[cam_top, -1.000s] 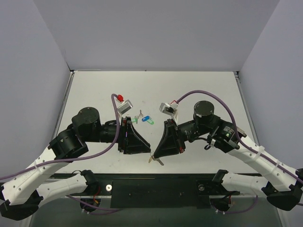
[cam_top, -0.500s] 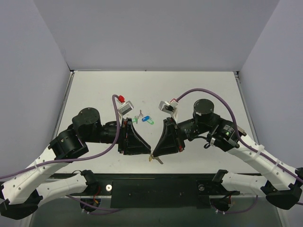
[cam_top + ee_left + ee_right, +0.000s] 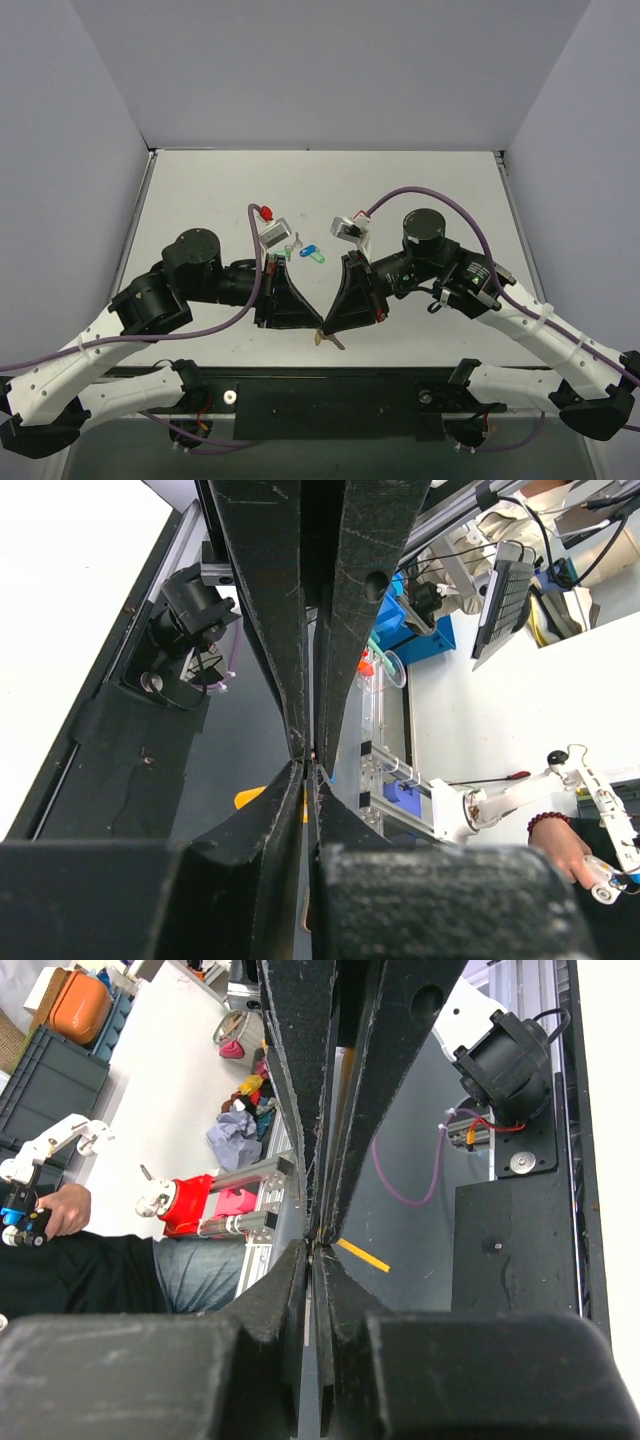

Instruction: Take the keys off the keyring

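Keyring dangles clenched at right end effector tip; left end effector unclear.

robotics lab: walled table, storage crates

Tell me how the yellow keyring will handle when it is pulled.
Likely light: the keyring is tiny beside the right hand pinching it. Its key juts at a separate angle, so it probably swings loosely. Thin metal may slip from the grip.

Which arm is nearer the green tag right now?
Left. The left arm has its wrist right beside the green tag; the right arm lies farther off, past the blue tag.
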Controlling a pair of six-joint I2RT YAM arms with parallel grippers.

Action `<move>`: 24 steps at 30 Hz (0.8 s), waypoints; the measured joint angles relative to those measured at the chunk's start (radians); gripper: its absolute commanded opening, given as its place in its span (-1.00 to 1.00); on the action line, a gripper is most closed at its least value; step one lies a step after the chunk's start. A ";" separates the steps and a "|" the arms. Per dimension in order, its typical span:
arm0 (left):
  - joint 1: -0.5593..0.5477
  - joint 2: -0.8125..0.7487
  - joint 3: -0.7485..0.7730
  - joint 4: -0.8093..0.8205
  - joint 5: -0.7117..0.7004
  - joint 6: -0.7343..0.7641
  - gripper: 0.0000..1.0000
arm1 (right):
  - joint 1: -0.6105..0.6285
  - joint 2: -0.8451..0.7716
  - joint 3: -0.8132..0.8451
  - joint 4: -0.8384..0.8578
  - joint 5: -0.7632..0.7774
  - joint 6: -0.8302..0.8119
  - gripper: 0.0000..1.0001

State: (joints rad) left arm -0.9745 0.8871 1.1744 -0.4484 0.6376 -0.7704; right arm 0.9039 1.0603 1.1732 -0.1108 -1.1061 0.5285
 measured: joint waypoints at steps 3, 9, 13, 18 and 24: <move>-0.007 0.002 0.000 -0.002 -0.001 0.003 -1.00 | 0.000 0.000 0.002 -0.009 -0.003 -0.001 -1.00; -0.021 0.000 0.000 -0.003 -0.019 0.005 -1.00 | 0.000 0.000 0.002 -0.015 -0.007 -0.005 -1.00; -0.029 -0.004 0.004 -0.012 -0.057 0.005 -1.00 | 0.000 -0.003 0.002 -0.018 0.002 -0.005 -0.51; -0.033 -0.003 0.012 -0.019 -0.118 -0.004 -1.00 | -0.006 -0.012 0.002 -0.013 0.043 0.002 0.06; -0.033 -0.004 0.030 -0.016 -0.166 -0.015 -1.00 | -0.023 -0.060 -0.011 0.033 0.130 0.051 0.12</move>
State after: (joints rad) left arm -1.0073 0.8833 1.2041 -0.4644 0.4713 -0.7856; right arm 0.8810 1.0004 1.1618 -0.0776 -0.9756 0.5793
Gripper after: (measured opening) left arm 0.017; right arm 0.557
